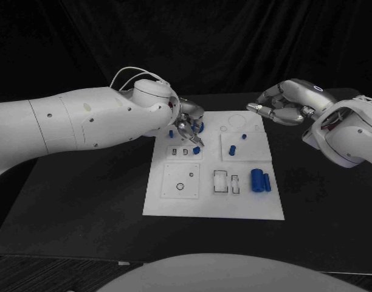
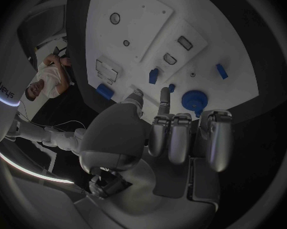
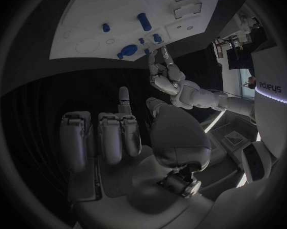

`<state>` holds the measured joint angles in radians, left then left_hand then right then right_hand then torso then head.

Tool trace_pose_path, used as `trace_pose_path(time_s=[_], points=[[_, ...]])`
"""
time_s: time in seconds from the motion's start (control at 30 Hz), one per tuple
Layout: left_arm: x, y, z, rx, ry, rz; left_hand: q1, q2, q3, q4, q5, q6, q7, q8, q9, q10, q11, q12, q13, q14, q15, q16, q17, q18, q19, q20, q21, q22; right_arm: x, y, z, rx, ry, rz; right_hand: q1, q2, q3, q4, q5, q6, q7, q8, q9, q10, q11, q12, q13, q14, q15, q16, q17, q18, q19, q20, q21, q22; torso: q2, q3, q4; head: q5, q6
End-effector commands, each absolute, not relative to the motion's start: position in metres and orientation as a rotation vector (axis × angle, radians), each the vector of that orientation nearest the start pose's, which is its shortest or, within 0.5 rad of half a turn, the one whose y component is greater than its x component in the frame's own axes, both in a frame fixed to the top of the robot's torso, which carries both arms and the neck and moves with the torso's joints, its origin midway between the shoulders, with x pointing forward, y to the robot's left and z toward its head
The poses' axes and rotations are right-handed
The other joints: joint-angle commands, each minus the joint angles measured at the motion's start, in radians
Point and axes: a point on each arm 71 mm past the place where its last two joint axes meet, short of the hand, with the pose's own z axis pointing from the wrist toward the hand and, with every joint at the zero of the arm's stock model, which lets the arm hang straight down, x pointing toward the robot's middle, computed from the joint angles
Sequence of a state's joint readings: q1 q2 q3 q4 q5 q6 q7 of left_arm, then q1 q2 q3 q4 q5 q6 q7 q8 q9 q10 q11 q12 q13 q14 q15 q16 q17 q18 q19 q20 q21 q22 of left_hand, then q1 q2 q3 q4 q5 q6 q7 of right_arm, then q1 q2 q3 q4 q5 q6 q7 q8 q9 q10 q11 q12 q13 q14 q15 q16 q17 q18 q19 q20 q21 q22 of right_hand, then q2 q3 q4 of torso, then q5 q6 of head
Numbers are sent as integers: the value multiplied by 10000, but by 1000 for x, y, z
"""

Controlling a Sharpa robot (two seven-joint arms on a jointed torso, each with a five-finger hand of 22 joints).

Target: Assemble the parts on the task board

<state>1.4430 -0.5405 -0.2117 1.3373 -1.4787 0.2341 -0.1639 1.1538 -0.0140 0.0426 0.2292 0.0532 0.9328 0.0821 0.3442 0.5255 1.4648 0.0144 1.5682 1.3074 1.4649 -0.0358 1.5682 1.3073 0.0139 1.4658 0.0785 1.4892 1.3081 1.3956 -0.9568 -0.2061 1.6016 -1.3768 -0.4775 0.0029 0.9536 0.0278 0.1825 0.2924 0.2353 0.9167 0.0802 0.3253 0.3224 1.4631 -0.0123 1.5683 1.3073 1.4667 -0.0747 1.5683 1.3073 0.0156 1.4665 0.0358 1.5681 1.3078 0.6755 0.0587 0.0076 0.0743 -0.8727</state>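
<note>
Black counter [image 1: 81, 207], dark curtain behind. Task board [image 1: 212, 201] lies flat mid-counter, long side running away from the robot.

Parts on the board, head view:
- two blue cylinders [image 1: 258, 180] lying side by side at the near right, next to a pair of rectangular slots [image 1: 225, 182]
- small blue peg [image 1: 233, 149] standing upright in the right middle panel
- another small blue piece [image 1: 242, 135] just beyond it, near a round outline on the far right
- small blue piece [image 1: 170, 132] by the left edge
- blue piece [image 1: 197, 149] just beside the left fingers
- blue round part [image 1: 200, 127] at the far left, partly hidden behind the left hand

Left hand [image 1: 187, 126] is over the far-left part of the board, fingers pointing down. In the left wrist view [image 2: 166, 137] the thumb [image 2: 135, 97] and one extended finger [image 2: 164, 97] reach toward the board near a small blue piece [image 2: 171, 88] and the blue round part [image 2: 194, 101]; remaining fingers curled in. Nothing visibly gripped between thumb and finger. Cannot tell whether the tips touch the board.

Right hand [image 1: 276, 111] is off the board, above the counter past its far right corner, well apart from the parts. Right wrist view [image 3: 127, 132]: fingers curled toward the palm with one finger [image 3: 123, 97] straighter, holding nothing. That view also shows the left hand [image 3: 163, 71] over the board with blue parts round its fingertips.
</note>
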Motion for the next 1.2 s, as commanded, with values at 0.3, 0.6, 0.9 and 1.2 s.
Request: trace_pose_path(time_s=[0.3,0.6,0.9,1.2], points=[[517,100,-171,6654,20680,-4377,47,35,-63,20,-23,-99,-13,74,108,1060,-79,26,2634,1059,-99,26,2635,91,478,-109,44,2173,478,-232,-141,-1688,15161,6624,-83,0,38,-1,-67,35,-39,90,33,1077,65,25,2635,1041,84,25,2635,-125,980,83,-83,2589,1,3,0,2,1],[516,100,-177,6682,20926,-4257,142,112,-36,-21,9,-242,1,93,237,1060,-71,26,2634,1059,-96,26,2635,94,469,-115,27,2169,478,-231,-142,-1708,15272,6626,-86,-1,38,-1,-79,38,-39,102,42,1077,67,25,2635,1041,86,25,2635,-118,967,85,-105,2580,0,5,1,-19,1],[515,100,-182,6701,21083,-4250,285,204,11,-110,93,-362,17,122,392,1060,-54,26,2634,1059,-81,26,2635,92,475,-106,29,2179,478,-230,-144,-1734,15376,6633,-89,2,40,-1,-88,43,-39,117,52,1077,69,25,2635,1041,89,25,2635,-111,954,87,-129,2571,2,2,1,-15,1],[514,100,-185,6772,21234,-4250,475,281,72,-274,417,-367,-5,232,623,1060,-68,26,2634,1059,-88,26,2635,96,468,-106,8,2179,478,-229,-145,-1761,15443,6649,-92,12,46,-1,-92,49,-41,140,68,1077,72,25,2635,1041,91,25,2635,-106,943,90,-147,2564,-1,5,0,-12,1]])
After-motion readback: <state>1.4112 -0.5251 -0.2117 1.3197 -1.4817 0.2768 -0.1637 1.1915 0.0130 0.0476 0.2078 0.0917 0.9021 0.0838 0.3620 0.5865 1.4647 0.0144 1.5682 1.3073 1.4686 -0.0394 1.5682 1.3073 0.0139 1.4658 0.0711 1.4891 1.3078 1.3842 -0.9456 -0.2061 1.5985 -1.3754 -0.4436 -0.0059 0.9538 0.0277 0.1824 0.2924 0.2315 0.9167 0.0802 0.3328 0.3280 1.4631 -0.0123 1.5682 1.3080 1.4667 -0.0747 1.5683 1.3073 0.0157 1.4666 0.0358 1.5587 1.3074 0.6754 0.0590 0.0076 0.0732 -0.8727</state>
